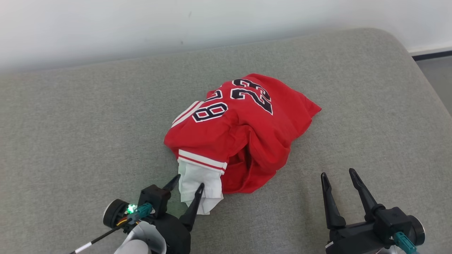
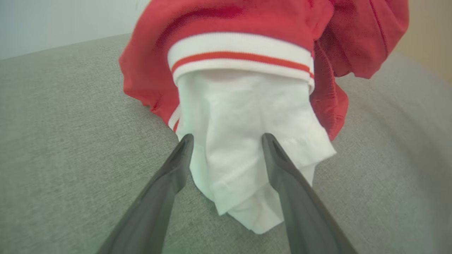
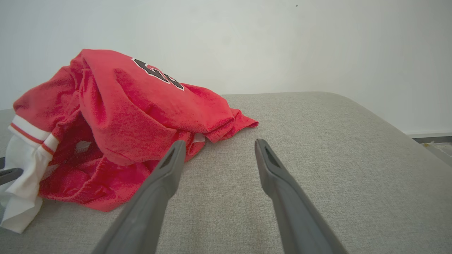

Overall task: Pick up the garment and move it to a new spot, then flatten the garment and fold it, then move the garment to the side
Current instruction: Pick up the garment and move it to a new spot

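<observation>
Evidently the pick-up step was at hand: the crumpled red garment point(image 1: 247, 130) lay mid-cushion point(image 1: 88, 123), its white sleeve point(image 2: 240, 141) between the wide-spread left gripper point(image 1: 190, 180), the right gripper point(image 1: 337, 172) equally wide beside it, so closing on that sleeve likely came next.

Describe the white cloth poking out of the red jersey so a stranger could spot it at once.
On the grey cushion lies a crumpled red jersey with black numbers. From its white-and-red striped cuff, at the edge nearest the robot, pokes a white cloth flap, straddled by the open left claw: the only all-white piece.
</observation>
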### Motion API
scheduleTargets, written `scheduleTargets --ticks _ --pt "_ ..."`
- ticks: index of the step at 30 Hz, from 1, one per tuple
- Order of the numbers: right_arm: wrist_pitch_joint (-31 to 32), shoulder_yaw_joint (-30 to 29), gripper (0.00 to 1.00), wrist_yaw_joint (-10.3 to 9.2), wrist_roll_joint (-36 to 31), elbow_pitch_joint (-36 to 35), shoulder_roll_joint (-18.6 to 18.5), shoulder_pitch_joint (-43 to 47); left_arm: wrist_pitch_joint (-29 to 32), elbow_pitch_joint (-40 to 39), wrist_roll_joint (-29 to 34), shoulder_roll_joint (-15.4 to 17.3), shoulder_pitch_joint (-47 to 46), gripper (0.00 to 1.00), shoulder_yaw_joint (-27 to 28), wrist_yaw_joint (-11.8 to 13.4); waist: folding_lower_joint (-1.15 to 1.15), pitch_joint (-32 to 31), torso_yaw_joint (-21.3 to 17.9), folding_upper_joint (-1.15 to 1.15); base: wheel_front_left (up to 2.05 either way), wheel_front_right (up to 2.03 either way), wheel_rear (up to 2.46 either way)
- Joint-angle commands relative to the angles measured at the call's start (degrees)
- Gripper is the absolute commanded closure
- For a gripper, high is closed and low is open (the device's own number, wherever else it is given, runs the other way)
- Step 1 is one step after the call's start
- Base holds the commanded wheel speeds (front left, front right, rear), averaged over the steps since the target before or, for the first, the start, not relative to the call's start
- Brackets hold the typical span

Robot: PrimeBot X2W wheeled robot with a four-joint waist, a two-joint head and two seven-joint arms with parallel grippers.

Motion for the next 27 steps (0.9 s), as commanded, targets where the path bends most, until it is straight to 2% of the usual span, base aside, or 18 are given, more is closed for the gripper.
scheduleTargets --ticks 1,2,3,9,15,22,27 --pt "-0.03 -0.07 0.00 0.03 0.44 0.04 -0.06 -0.62 0.53 0.79 -0.26 0.50 -0.93 0.00 -0.89 -0.21 0.00 1.08 -1.13 -0.01 0.00 0.00 0.00" --pt "-0.03 -0.04 0.00 0.03 0.50 0.10 -0.06 -0.69 0.96 1.34 -0.25 0.70 -1.14 0.20 -1.31 -0.25 0.00 1.15 -1.24 -0.01 0.00 0.00 0.00" --pt "-0.03 -0.08 0.00 0.03 0.58 0.15 -0.06 -0.76 1.32 1.82 -0.54 0.68 -1.25 1.00 -1.86 -0.32 0.00 1.18 -1.31 -0.01 0.00 0.00 0.00" --pt "-0.03 -0.26 0.00 0.03 0.83 0.06 -0.06 -0.63 -0.95 0.98 0.26 1.25 -4.43 1.00 -3.34 -0.31 0.00 0.43 -1.04 -0.01 0.00 0.00 0.00" --pt "-0.03 -0.32 0.00 0.03 1.40 0.37 -0.06 0.38 0.71 -6.72 1.24 2.50 -12.29 1.00 -4.94 -0.37 0.00 -1.34 -0.12 -0.01 0.00 0.00 0.00" --pt "-0.03 1.28 0.00 0.03 2.93 1.55 -0.06 -0.89 7.16 -13.39 -2.42 5.51 -29.10 1.00 -9.91 -0.32 0.00 -1.95 -1.69 -0.01 0.00 0.00 0.00" --pt "-0.03 1.38 0.00 0.03 3.73 2.05 -0.06 -0.43 8.33 -11.62 -5.10 6.13 -44.84 1.00 -12.76 -0.33 0.00 -2.11 -3.89 -0.01 0.00 0.00 0.00"
